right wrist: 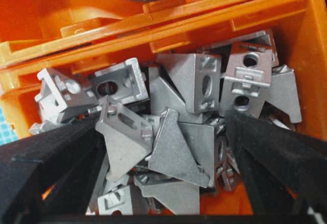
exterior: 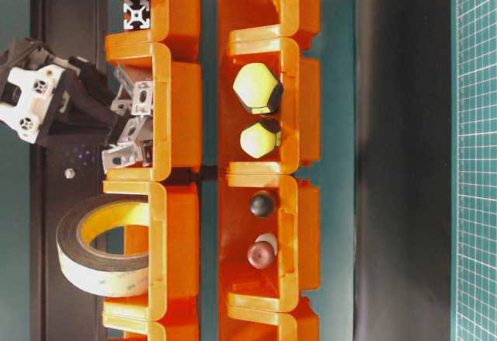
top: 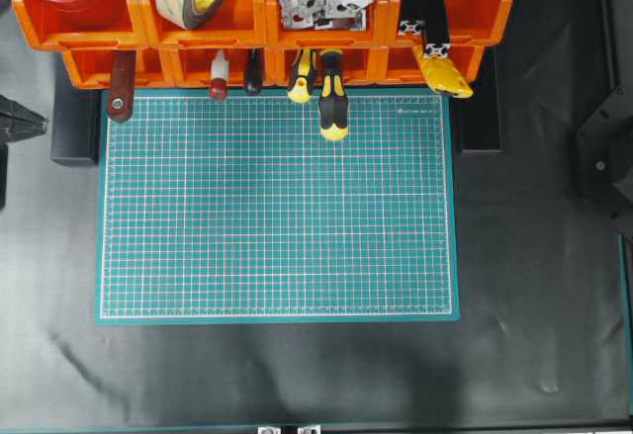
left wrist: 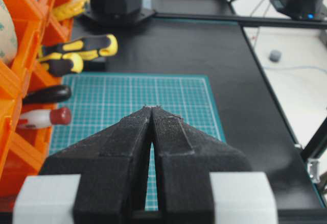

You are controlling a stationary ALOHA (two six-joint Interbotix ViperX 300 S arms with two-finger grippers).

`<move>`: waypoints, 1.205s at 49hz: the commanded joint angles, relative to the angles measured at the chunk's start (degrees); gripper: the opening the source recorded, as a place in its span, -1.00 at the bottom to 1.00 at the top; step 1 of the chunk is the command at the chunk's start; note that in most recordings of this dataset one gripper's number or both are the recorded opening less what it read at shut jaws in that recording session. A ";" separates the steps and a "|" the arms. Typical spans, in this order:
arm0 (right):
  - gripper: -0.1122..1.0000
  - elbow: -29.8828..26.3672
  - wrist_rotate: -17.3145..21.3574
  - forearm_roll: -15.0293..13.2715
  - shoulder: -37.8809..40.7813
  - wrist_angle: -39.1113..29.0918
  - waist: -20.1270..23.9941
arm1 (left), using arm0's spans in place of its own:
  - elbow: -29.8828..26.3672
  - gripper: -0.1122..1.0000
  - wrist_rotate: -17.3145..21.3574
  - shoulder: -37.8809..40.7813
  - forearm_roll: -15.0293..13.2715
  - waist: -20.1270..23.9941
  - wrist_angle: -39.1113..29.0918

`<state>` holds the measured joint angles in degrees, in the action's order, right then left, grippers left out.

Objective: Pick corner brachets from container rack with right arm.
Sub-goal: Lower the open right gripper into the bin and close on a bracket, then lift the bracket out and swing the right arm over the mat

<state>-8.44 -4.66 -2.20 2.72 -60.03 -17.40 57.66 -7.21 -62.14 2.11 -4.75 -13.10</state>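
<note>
Right end effector (right wrist: 168,183) spreads its black fingers wide over a heap of silver corner brachets (right wrist: 179,127), filling an upper bin of the orange container rack (right wrist: 66,45) at twelve o'clock above the green mat (top: 277,207). Left end effector (left wrist: 152,113) is closed, empty.

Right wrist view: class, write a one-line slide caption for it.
Open right hand straddling a heap of corner brackets in an orange rack bin, nothing gripped yet.

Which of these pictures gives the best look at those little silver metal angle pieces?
The right wrist view: the corner brachets fill the frame between the open right gripper. The overhead and table-level views show a small, partly hidden pile in the container rack; the left wrist view shows none.
</note>
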 commanded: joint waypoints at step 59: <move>-0.06 -10.90 1.93 -4.66 -3.34 -8.53 4.92 | -0.97 -0.80 -0.18 0.00 0.09 -0.09 0.62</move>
<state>-17.14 -2.90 -6.33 1.41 -67.76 -13.01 57.66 -7.21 -62.49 2.02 -4.75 -13.10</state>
